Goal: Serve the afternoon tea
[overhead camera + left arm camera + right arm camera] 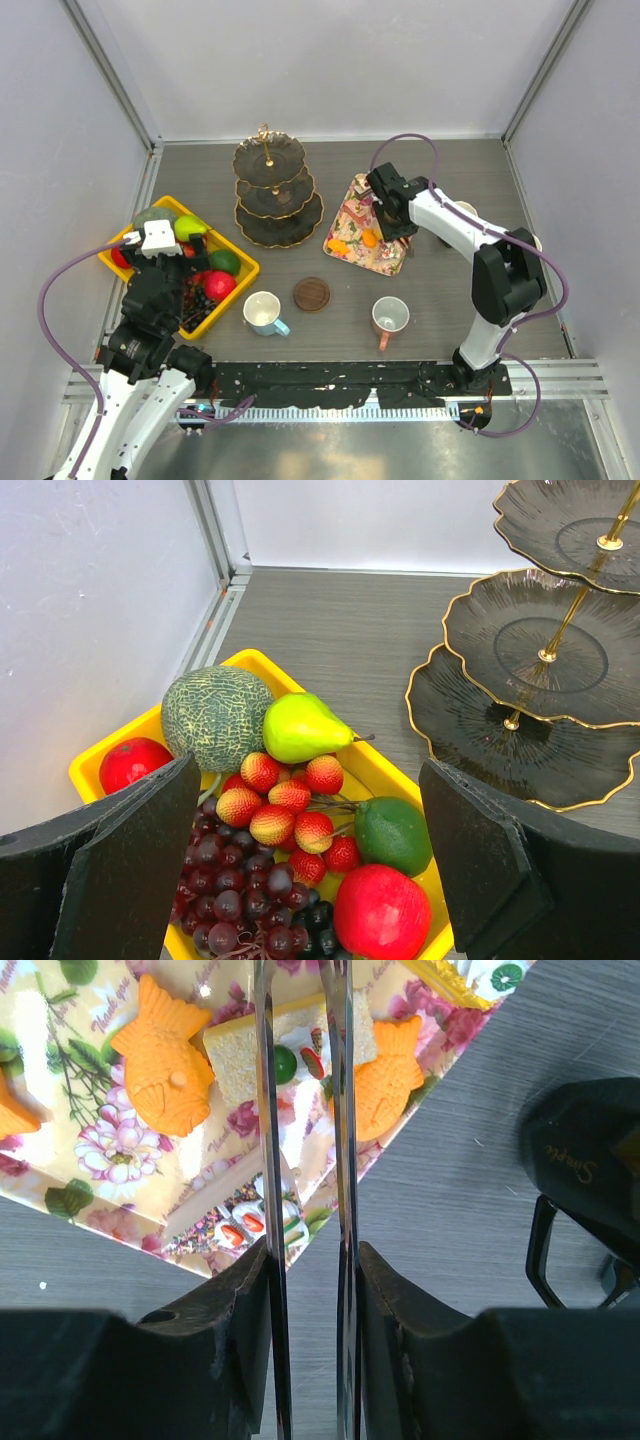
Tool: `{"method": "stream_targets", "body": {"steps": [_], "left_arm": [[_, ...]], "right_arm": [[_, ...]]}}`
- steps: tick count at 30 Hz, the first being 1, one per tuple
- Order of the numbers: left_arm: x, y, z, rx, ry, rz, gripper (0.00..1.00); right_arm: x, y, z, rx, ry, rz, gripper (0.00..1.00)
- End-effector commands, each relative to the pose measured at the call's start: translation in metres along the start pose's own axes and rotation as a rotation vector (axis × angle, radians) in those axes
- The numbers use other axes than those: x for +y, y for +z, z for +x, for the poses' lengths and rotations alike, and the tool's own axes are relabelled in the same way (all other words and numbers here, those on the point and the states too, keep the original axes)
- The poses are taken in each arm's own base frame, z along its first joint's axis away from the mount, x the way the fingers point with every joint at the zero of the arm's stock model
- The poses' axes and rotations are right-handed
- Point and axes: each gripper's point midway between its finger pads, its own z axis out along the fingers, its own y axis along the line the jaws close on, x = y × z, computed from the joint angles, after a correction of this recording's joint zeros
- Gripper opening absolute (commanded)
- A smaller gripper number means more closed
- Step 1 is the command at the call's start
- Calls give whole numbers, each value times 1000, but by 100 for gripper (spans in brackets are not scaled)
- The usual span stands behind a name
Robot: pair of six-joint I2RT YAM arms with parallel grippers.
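A dark three-tier stand [278,190] with a gold handle stands at the back; its tiers [545,660] are bare. A floral tray [352,205] holds orange fish-shaped pastries [165,1065] and cake slices [235,1060]. My right gripper [395,225] is over the tray's near corner, shut [310,1260] on metal tongs [268,1110]. The tong blades straddle a cake slice. A white mug [263,312] and a pinkish mug [390,316] stand in front. A black mug [590,1160] is right of the tray. My left gripper [310,850] is open above the fruit crate.
The yellow crate [243,268] at the left holds a melon [215,715], a pear, strawberries, grapes, a lime and red fruit. A brown round coaster [311,293] lies between the two front mugs. Grey walls close in the table's sides and back.
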Motion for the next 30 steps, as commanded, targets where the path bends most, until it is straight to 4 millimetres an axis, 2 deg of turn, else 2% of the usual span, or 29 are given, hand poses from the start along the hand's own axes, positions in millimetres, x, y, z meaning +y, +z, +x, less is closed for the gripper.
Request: {"method": "stream_targets", "body": {"steps": [1,5,7,12,15,21,30], "left_arm": [[1,0,-15,-56,-39,-3,99],[2,0,-14,-55,-39,-7,99],[2,0,-15,-57,-40,-9,99],[3,0,-15,-59,-40,-14,99],[4,0,-14,-56,-37,-18,99],[4,1,-14,-56,-38,-21,99],[3,1,-12,-52,-34,-17,99]], "right_arm": [[-17,-43,-23,-129,46,29,32],[-18,-63,-20,-173,26,33,32],[-13,-76,-20,-200,-7,20,32],[20,-107,-17,-259,-119,-44,32],[46,-119,-13,-276,-178,-102,32],[94,-125,-6,-266,-262,-205,32],[147,-124,-9,-262,-326,-308,32]]}}
